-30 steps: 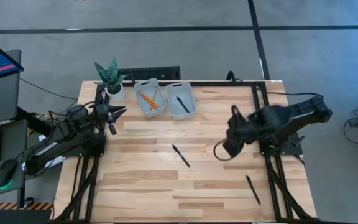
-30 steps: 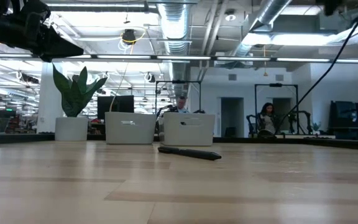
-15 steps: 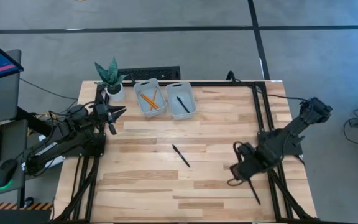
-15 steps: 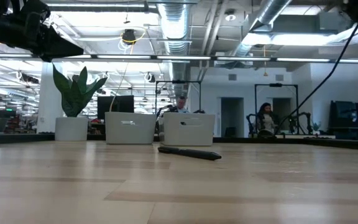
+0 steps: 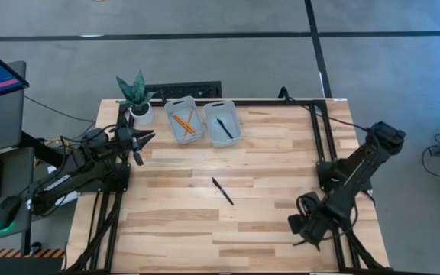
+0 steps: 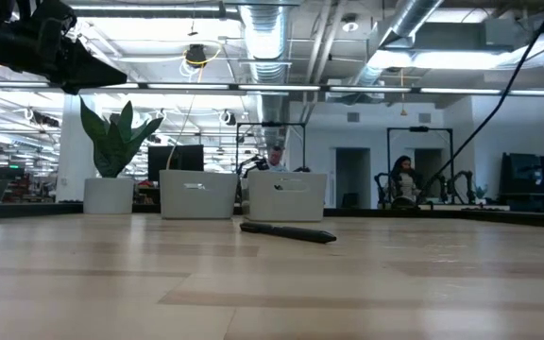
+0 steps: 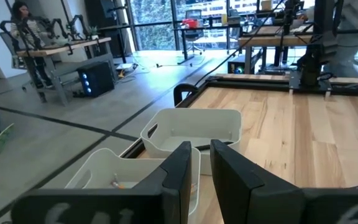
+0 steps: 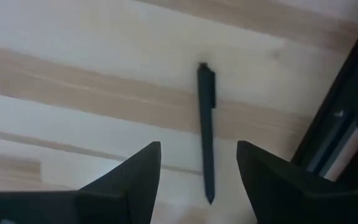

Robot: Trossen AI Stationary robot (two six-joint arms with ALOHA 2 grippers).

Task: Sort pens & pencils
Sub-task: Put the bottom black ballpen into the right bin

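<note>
The pen (image 8: 206, 130) lies lengthwise between the open right gripper (image 8: 197, 177).

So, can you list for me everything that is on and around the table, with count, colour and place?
pens: three, black; one in the right bin, one in the middle of the table, one near the right edge
pencils: at least two, orange; in the left bin
bins: two, pale; side by side at the far edge
plant: one, green in a white pot; far left corner
table: one, light wood
keyboard: one, black; behind the bins
left end effector: dark; by the plant, waiting
right end effector: dark, open; over the pen near the right edge
</note>
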